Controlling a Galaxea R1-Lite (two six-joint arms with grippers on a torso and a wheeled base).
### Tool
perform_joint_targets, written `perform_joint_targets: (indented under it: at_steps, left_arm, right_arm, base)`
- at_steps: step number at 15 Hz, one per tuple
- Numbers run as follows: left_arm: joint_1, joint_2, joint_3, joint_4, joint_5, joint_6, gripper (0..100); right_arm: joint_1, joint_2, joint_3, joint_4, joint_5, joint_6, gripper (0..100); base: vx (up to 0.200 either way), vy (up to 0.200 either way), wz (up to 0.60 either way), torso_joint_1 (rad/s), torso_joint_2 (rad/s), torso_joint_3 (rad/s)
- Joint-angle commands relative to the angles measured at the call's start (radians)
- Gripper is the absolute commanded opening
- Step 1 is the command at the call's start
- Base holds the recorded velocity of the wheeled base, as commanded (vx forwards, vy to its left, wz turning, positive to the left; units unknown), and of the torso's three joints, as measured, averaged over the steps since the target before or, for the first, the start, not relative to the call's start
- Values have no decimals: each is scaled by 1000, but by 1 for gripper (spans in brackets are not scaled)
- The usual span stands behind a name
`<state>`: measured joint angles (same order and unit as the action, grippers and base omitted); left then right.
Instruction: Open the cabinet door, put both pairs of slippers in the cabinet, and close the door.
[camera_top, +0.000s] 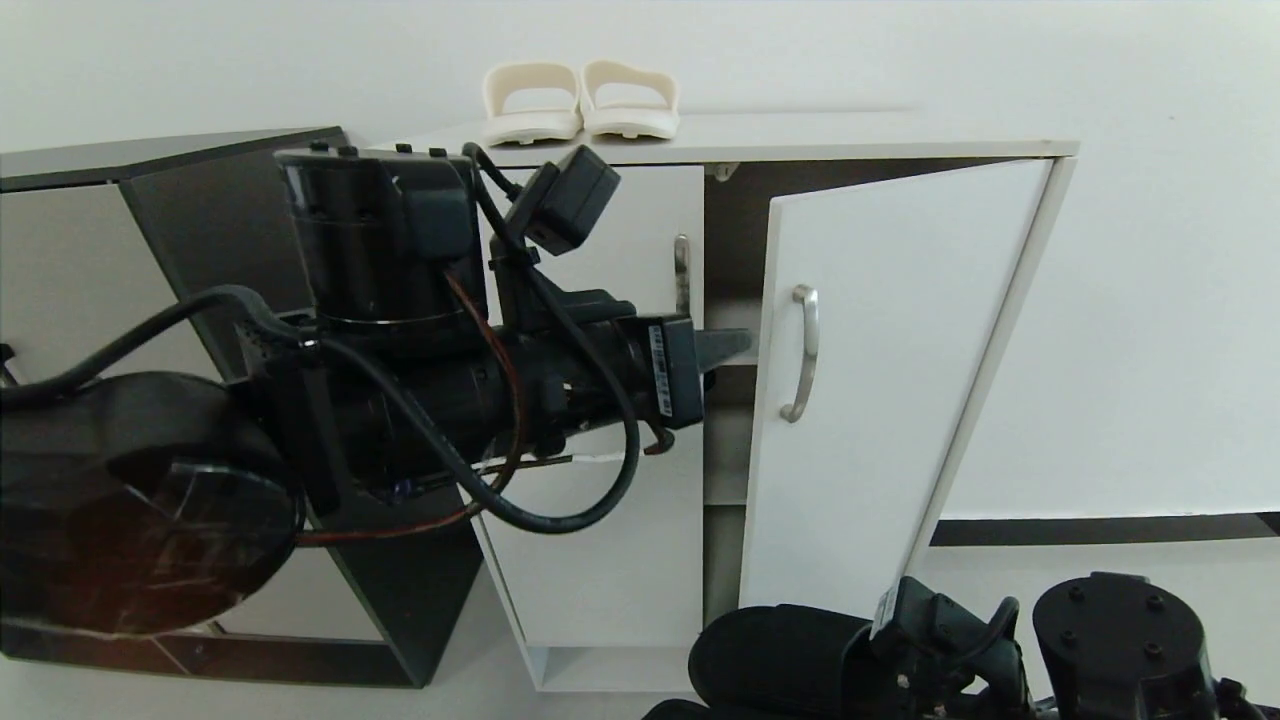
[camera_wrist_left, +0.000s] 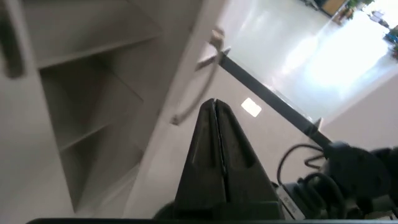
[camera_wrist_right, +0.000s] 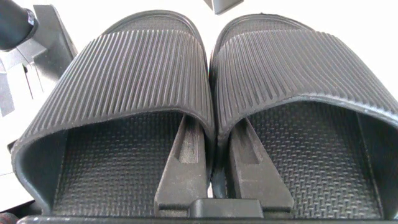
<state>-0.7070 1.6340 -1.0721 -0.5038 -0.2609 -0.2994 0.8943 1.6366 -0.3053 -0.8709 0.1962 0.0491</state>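
Standing ahead of the robot, the white cabinet (camera_top: 880, 148) has its right door (camera_top: 890, 380) swung partway out, hinged on the far right. A tall gap lies between that door and the closed left door (camera_top: 610, 560), with bare shelves (camera_wrist_left: 93, 43) inside. The black slippers (camera_top: 770, 650) sit low, in front of the open door's foot. They are clamped as a pair by the right gripper (camera_wrist_right: 212, 146), one finger inside each shoe, squeezing the two inner walls together. Their long axis points away from the wrist. The cream slippers (camera_top: 580, 100) rest side by side on the cabinet top, above the closed left door.

The left gripper (camera_top: 735, 345) has its fingers pressed flat together on nothing, and its tip is level with the handles, right at the gap. Judging from this, the opening lies up and forward-left of the black pair. The right arm is the one to carry them in, and the left arm may crowd that path.
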Motion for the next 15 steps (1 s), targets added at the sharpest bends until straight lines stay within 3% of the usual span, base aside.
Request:
perform_joint_targets:
  at_steps: [1,4,8,10,13,15]
  left_arm:
    - [52,33,-66,47,0,-3,0]
    - [73,104,-195,154,0,-9,0]
    - [69,202,-336,160,-1,-15,0]
    - [67,221,-356,159,-1,-15,0]
    - [47,225,-362,156,-1,-47,0]
    - [17,222,-354,156,3,-49,0]
  right_arm:
    - [0,2,0,0,0,0,0]
    - [0,5,0,0,0,0,0]
    - [-1,5,2,1,0,0,0]
    - [0,5,2,1,0,0,0]
    - [5,5,5,3,3,1,0]
    - [38,3,26,1,2,0,0]
  base:
    - [0,0,0,0,0,0]
    - [0,0,0,0,0,0]
    - [0,0,0,0,0,0]
    - [0,0,0,0,0,0]
    - [0,0,0,0,0,0]
    - [-200,0,0,0,2,2]
